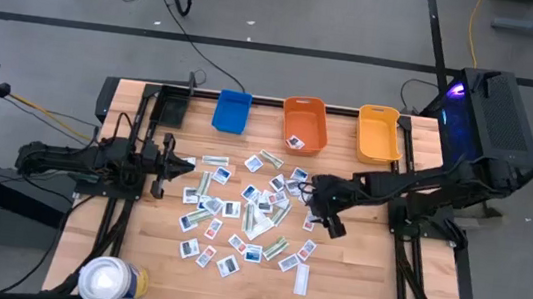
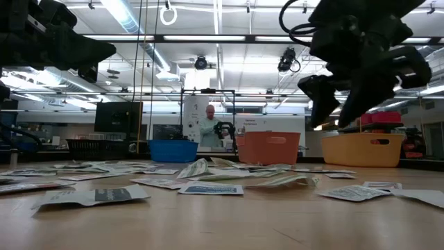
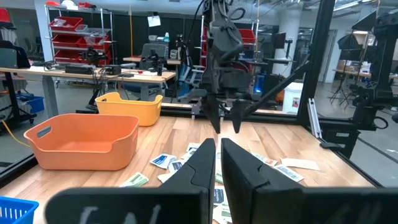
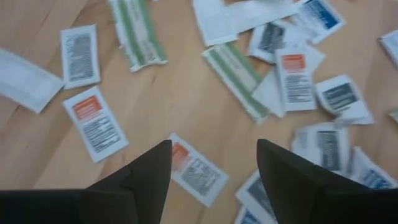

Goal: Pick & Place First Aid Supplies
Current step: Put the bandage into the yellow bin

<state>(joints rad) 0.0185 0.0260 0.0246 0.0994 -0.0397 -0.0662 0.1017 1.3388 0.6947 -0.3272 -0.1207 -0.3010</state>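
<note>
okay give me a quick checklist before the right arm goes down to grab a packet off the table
1. Right gripper fingers open: ok.
2. Right gripper empty: ok, nothing shows between the fingers.
3. Target under it: ok, a red-print packet lies flat on the table between the fingers.
4. Target clear of neighbours: cannot tell, a blue-print packet lies close beside it.
5. Left gripper out of the way: ok, shut, at the pile's left edge.
6. Orange bin free to receive: ok, it holds one packet.
</note>
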